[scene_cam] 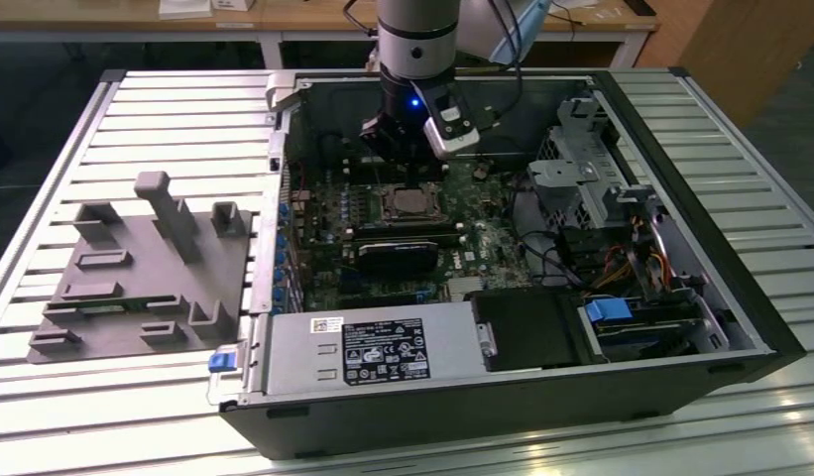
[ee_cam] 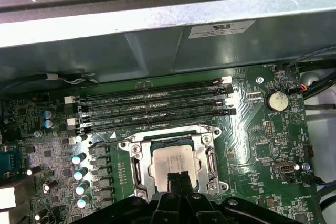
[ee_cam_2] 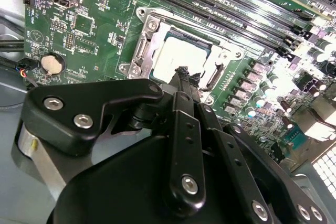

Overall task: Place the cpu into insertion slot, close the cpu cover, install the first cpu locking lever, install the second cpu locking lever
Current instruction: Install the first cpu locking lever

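Note:
The cpu lies flat in the insertion slot on the green board, its silver top showing in both wrist views. The cpu cover lies down around it, framing the chip through its window. A thin wire lever runs off one corner of the socket. My gripper is shut with nothing between its black fingers. Its tips hang just over the socket's edge nearest the wrist. In the exterior view the gripper stands inside the open computer case, right above the socket.
Long black memory slots run beside the socket, and a coin battery sits further along the board. A black block lies on the board nearer the power supply. The case walls enclose the board. A grey fixture stands at the exterior view's left.

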You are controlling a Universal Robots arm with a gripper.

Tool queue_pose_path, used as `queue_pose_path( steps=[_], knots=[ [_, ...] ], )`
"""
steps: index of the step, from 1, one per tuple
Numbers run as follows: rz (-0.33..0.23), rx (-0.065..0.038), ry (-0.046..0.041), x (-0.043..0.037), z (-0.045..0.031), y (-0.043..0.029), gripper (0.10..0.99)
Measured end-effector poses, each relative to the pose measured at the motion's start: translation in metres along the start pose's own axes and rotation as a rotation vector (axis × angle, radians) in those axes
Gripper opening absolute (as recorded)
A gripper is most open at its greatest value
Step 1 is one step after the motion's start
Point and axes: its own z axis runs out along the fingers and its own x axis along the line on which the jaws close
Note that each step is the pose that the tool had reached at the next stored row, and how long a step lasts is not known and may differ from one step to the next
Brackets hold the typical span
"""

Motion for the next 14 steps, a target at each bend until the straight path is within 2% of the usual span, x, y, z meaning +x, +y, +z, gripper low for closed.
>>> queue_pose_path(
  steps=[9,14],
  knots=[
    [0.000,0.000,0.0000,0.0005,-0.0002,-0.0001,0.102],
    [0.000,0.000,-0.0006,0.0094,-0.0006,-0.0014,0.102]
  ],
)
